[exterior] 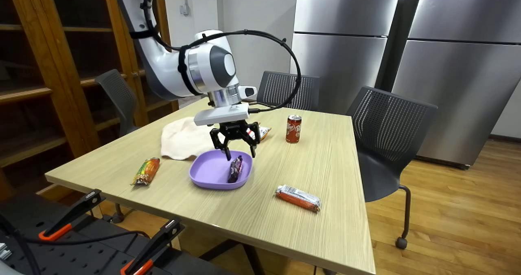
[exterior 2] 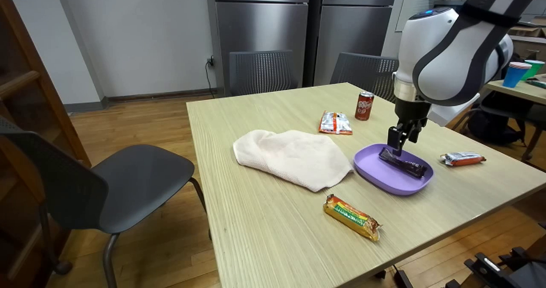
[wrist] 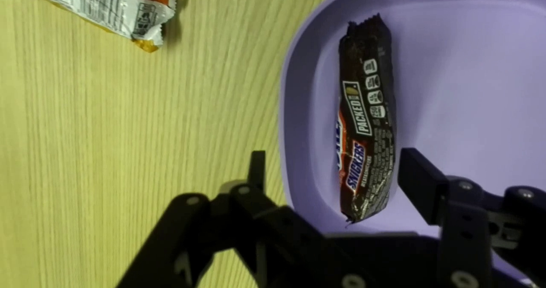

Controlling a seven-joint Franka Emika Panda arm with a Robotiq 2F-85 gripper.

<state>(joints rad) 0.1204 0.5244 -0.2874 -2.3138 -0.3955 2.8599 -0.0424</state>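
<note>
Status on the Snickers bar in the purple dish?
Done: the long, dark-brown wrapped Snickers bar lies inside the shallow, rounded purple dish.
In hand: nothing gripped; the open black two-fingered pincer hangs near the bar, jaws apart in the wrist view.
Left: backing away; the jaws are opening, having let go of the bar.

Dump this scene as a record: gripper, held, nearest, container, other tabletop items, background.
gripper: open, above one side of the plate
held: nothing
nearest: candy bar, dark wrapper, lying in the plate
container: plate, purple, on the table
other items: cloth, upright soda can, snack packet, orange-and-yellow bar, silver-and-orange bar
background: chairs, fridges
</note>
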